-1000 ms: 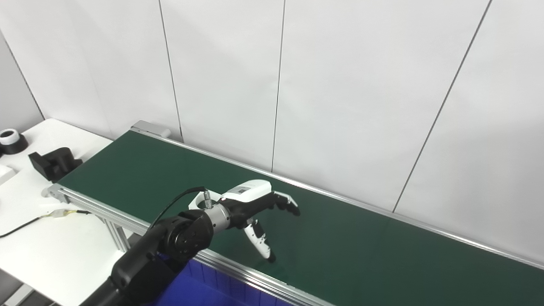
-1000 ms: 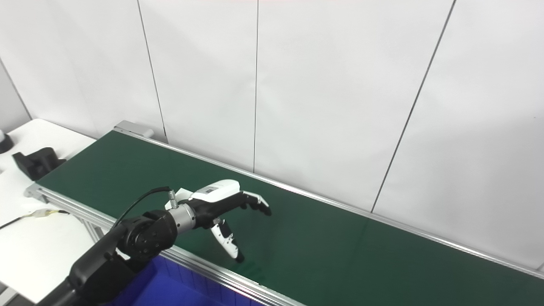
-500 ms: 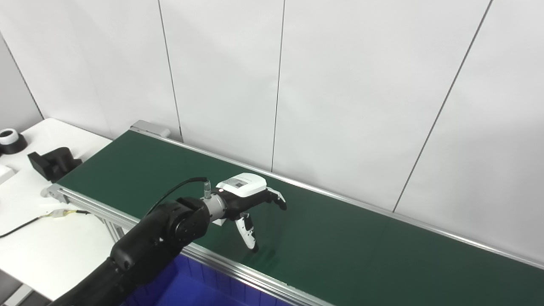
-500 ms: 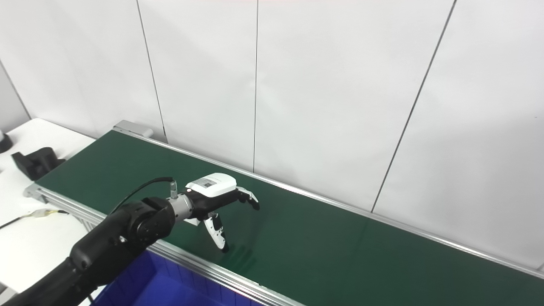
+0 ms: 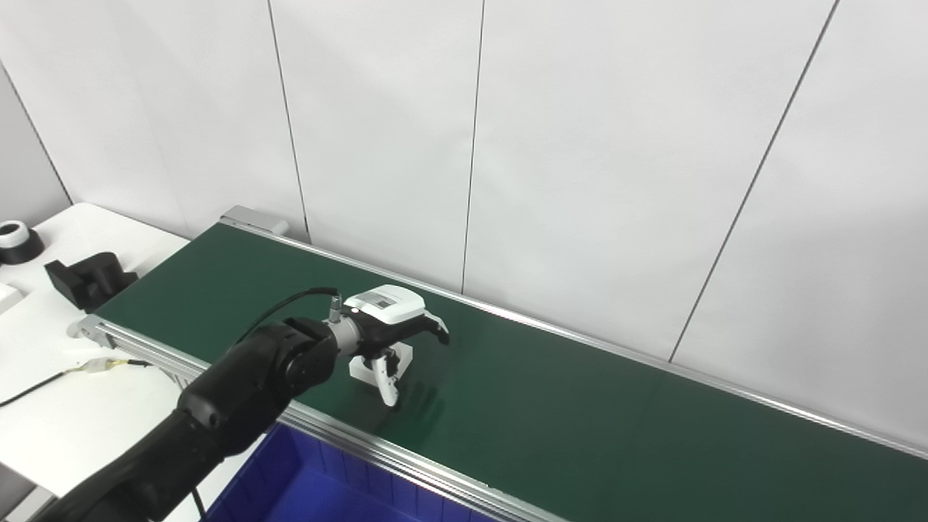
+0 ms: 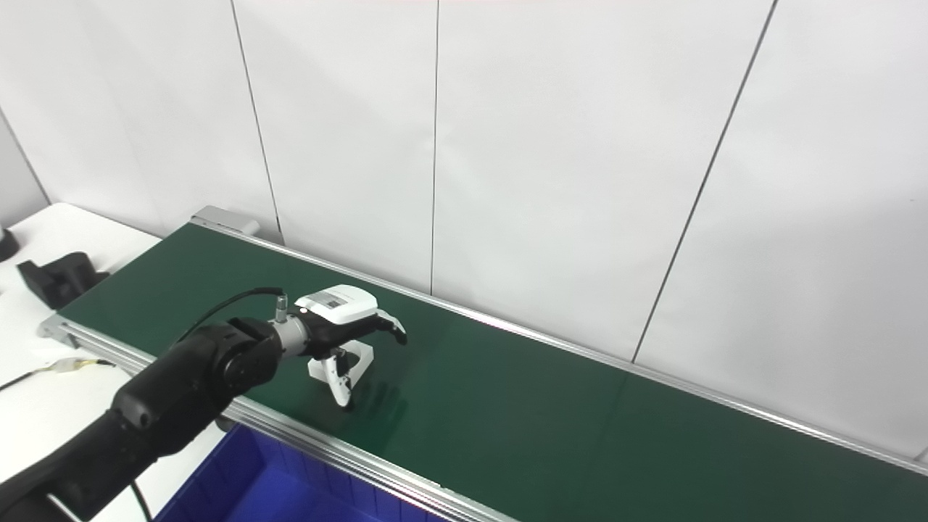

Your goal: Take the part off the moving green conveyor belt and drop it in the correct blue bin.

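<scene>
White wall panels close off the back of my view, but I read the scene from the near edge out. Closest to me, the blue bin sits below the belt's metal rail. My left arm comes up over that rail, and my left hand hangs over the green belt, fingers spread and curled down, thumb pointing at the belt, gripping nothing that I can see. The white part sits on the belt right under my palm, between thumb and fingers; whether anything touches it I cannot tell. My right hand is out of view. I judge this the grasp step: next I need to close around the part while following the belt's travel, then lift and carry it back to the bin.
</scene>
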Controlling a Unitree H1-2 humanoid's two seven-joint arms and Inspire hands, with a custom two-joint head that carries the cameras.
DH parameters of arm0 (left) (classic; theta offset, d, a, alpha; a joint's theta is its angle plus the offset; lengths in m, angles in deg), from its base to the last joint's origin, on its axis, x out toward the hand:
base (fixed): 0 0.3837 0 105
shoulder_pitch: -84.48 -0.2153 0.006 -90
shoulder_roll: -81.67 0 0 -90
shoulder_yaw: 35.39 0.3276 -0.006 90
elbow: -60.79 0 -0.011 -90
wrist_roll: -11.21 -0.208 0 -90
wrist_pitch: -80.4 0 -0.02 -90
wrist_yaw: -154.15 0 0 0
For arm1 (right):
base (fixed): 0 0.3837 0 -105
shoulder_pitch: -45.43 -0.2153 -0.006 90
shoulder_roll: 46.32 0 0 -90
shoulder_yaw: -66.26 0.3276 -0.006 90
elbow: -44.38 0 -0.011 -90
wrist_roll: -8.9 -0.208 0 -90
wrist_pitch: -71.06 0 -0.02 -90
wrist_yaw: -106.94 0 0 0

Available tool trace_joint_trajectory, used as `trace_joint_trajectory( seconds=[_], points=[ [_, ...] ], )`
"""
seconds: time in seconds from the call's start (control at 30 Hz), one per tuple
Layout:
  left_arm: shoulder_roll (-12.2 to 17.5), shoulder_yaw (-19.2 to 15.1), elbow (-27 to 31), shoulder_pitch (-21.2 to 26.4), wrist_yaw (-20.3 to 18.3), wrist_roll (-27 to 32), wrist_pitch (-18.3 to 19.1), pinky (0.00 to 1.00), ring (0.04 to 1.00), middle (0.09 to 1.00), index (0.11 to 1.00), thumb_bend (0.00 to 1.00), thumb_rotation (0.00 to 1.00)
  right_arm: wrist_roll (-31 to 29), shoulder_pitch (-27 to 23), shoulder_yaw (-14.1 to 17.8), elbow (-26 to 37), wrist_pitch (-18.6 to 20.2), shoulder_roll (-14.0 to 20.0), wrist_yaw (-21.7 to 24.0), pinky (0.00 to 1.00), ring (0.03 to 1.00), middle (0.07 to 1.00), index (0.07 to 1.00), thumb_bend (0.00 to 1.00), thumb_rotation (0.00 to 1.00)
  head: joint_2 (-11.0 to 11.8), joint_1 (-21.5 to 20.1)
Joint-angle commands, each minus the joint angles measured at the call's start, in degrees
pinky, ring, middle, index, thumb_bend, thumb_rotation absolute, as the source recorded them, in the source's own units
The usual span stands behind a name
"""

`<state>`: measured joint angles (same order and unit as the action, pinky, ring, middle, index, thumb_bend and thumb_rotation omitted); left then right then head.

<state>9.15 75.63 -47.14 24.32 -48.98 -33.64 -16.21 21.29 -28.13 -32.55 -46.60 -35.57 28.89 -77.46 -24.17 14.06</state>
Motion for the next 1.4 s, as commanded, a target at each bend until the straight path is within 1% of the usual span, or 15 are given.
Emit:
trace_joint_trajectory(
  seconds=[0.0, 0.33, 0.43, 0.47, 0.53, 0.73, 0.83, 0.97, 1.03, 1.07, 1.13, 1.17, 1.2, 1.27, 1.37],
  points=[
    [2.12, -0.1, -0.82, 3.79, 2.61, -1.21, -1.66, 0.77, 0.842, 0.862, 0.826, 0.92, 0.04, 0.2, -0.04, -0.34, 1.76, -3.07, -0.3, -0.09, 0.66, 0.755, 0.794, 0.882, 0.41, 0.78, -0.18, -0.13],
    [1.38, 2.02, -8.05, 4.68, 7.16, -5.3, -2.45, 0.8, 0.854, 0.871, 0.854, 0.93, 0.07, -0.67, 0.83, -0.52, 2.83, -2.6, -0.42, 0.19, 0.67, 0.768, 0.801, 0.889, 0.44, 0.78, -0.58, -0.48],
    [0.62, 3.01, -9.66, 4.91, 8.2, -6.44, -1.43, 0.82, 0.864, 0.876, 0.864, 0.93, 0.09, -0.68, 1.23, -0.55, 3.39, -1.99, -0.45, 0.25, 0.67, 0.77, 0.803, 0.89, 0.46, 0.79, -0.72, -0.49],
    [0.4, 3.25, -10.05, 4.96, 8.55, -6.75, -1.18, 0.83, 0.869, 0.879, 0.871, 0.93, 0.1, -0.62, 1.32, -0.55, 3.49, -1.84, -0.42, 0.26, 0.68, 0.774, 0.804, 0.89, 0.49, 0.8, -0.73, -0.49],
    [-0.28, 3.74, -10.64, 5.05, 8.96, -7.78, 0.03, 0.85, 0.876, 0.886, 0.881, 0.94, 0.12, -0.4, 1.45, -0.59, 3.74, -1.8, -0.4, 0.23, 0.67, 0.769, 0.801, 0.888, 0.5, 0.81, -0.81, -0.48],
    [-2.45, 4.25, -11.26, 5.22, 7.68, -9.44, 5.64, 0.88, 0.897, 0.914, 0.904, 0.97, 0.13, -0.27, 1.85, -0.86, 4.22, -1.85, -0.46, 0.31, 0.68, 0.772, 0.802, 0.889, 0.49, 0.81, -1.15, -0.88],
    [-3.78, 5.32, -12.46, 5.52, 7.7, -10.94, 8.37, 0.89, 0.903, 0.929, 0.916, 0.98, 0.16, 0.02, 1.88, -1.02, 4.08, -2.45, -0.58, 0.05, 0.68, 0.778, 0.806, 0.888, 0.48, 0.8, -1.32, -1.05],
    [-5.17, 6.86, -13.39, 5.49, 8.82, -12.71, 11.63, 0.87, 0.891, 0.913, 0.897, 0.99, 0.16, 0.04, 1.99, -1.18, 4.22, -2.48, -0.81, -0.06, 0.66, 0.767, 0.8, 0.885, 0.5, 0.81, -1.45, -1.35],
    [-5.82, 7.24, -14.32, 5.15, 12.53, -13.89, 12.2, 0.77, 0.795, 0.814, 0.788, 0.9, 0.12, 0.08, 2.0, -1.16, 4.21, -2.58, -0.88, -0.13, 0.66, 0.759, 0.795, 0.882, 0.52, 0.81, -1.45, -1.35],
    [-6.01, 7.27, -14.71, 5.0, 14.12, -14.02, 12.15, 0.77, 0.795, 0.814, 0.788, 0.9, 0.12, 0.07, 1.98, -1.15, 4.18, -2.63, -0.88, -0.11, 0.66, 0.759, 0.795, 0.882, 0.52, 0.81, -1.45, -1.35],
    [-6.25, 7.1, -15.2, 4.88, 15.89, -13.5, 11.85, 0.7, 0.723, 0.735, 0.692, 0.81, 0.08, -0.07, 1.94, -1.13, 4.11, -2.72, -0.91, -0.07, 0.66, 0.757, 0.795, 0.882, 0.5, 0.8, -1.45, -1.35],
    [-6.33, 7.19, -15.47, 4.96, 16.38, -13.43, 11.77, 0.68, 0.691, 0.7, 0.576, 0.64, 0.07, 0.12, 1.95, -1.15, 4.06, -2.78, -0.88, -0.11, 0.66, 0.756, 0.794, 0.883, 0.48, 0.79, -1.54, -1.5],
    [-6.37, 7.31, -15.66, 5.04, 16.65, -13.41, 11.73, 0.67, 0.679, 0.683, 0.536, 0.58, 0.06, 0.28, 1.95, -1.17, 4.04, -2.82, -0.86, -0.14, 0.66, 0.754, 0.792, 0.882, 0.47, 0.79, -1.54, -1.5],
    [-6.41, 7.57, -15.98, 5.21, 17.46, -13.25, 11.24, 0.66, 0.665, 0.656, 0.498, 0.53, 0.06, 0.51, 1.98, -1.14, 4.04, -2.81, -0.96, -0.31, 0.65, 0.747, 0.79, 0.879, 0.46, 0.78, -1.54, -1.5],
    [-6.28, 7.99, -15.63, 5.39, 17.01, -12.97, 11.38, 0.66, 0.657, 0.64, 0.49, 0.52, 0.05, 0.5, 2.15, -1.23, 4.6, -2.29, -1.08, -0.15, 0.65, 0.749, 0.79, 0.881, 0.49, 0.8, -1.77, -1.7]
  ],
)
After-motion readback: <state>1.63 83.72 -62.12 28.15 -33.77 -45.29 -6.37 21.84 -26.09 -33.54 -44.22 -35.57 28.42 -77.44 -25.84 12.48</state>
